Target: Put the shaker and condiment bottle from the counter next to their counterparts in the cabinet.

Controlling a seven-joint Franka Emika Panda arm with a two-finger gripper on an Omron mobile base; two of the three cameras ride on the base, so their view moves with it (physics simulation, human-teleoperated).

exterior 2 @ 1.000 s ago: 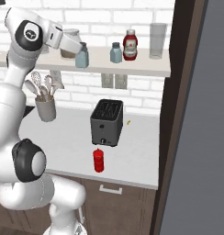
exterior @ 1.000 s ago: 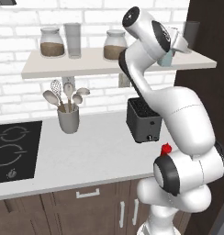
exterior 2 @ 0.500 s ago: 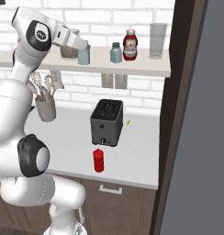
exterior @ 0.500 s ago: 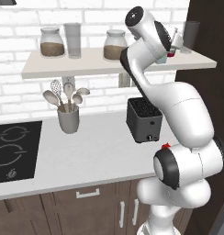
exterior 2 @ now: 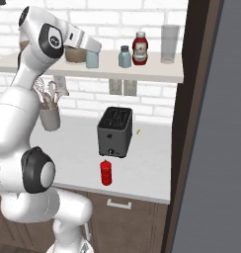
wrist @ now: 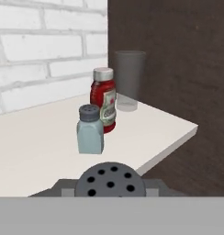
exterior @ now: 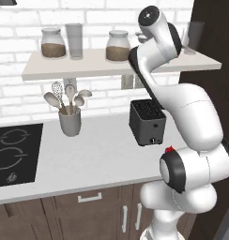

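Clearly pale blue-grey shaker, grey perforated cap

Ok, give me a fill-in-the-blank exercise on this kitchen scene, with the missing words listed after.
1. The gripper is shut on the ____, holding it over the shelf.
2. On the shelf, the twin shaker stands beside the labelled red ____.
3. The plain red squeeze bottle stands on the ____, in front of the toaster.
4. The utensil holder stands between the toaster and the ____.

Missing words: shaker; bottle; counter; cooktop
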